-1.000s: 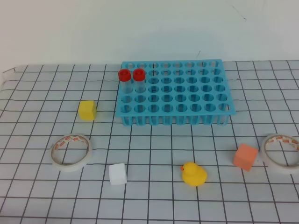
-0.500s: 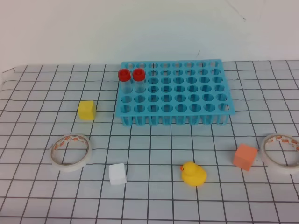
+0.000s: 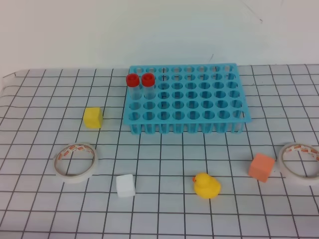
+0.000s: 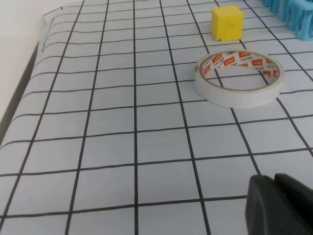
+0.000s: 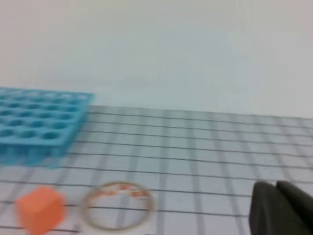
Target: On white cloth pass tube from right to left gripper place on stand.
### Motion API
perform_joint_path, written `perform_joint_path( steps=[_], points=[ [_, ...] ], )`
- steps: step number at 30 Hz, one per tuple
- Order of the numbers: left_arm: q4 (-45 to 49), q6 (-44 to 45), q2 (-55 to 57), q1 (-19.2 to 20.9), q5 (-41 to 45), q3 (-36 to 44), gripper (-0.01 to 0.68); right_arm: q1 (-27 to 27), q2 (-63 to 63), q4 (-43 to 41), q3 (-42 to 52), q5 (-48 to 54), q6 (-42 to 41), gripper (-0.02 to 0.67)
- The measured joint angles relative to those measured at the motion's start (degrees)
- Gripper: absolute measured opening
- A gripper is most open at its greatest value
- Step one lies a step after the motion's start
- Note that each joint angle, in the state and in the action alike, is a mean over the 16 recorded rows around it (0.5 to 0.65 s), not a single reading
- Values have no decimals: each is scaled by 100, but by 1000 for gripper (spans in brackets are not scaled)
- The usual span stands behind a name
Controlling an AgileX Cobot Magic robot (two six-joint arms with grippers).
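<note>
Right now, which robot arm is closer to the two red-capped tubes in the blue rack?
Probably left. The tubes stand in the stand's left columns, and the left wrist view shows that side's tape roll and yellow cube. Neither arm shows in the high view.

Two red-capped clear tubes (image 3: 132,85) stand upright side by side in the back-left holes of the blue stand (image 3: 199,107), which sits on the gridded white cloth (image 3: 164,169), far centre.

Two tubes (image 3: 132,85), two tape rolls (image 3: 76,162), three cubes (image 3: 93,117)
</note>
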Motion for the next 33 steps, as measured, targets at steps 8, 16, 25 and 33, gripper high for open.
perform_joint_path(
  steps=[8,16,25,33],
  points=[
    [0,-32,0,0,0,0,0,-1270,2,77,467,119,-21,-1],
    [0,-70,0,0,0,0,0,-1446,7,96,906,275,-379,-1],
    [0,-98,0,0,0,0,0,-1380,11,100,965,367,-708,-1],
    [0,-98,0,0,0,0,-1,-1321,11,96,959,400,-511,-1]
  ],
)
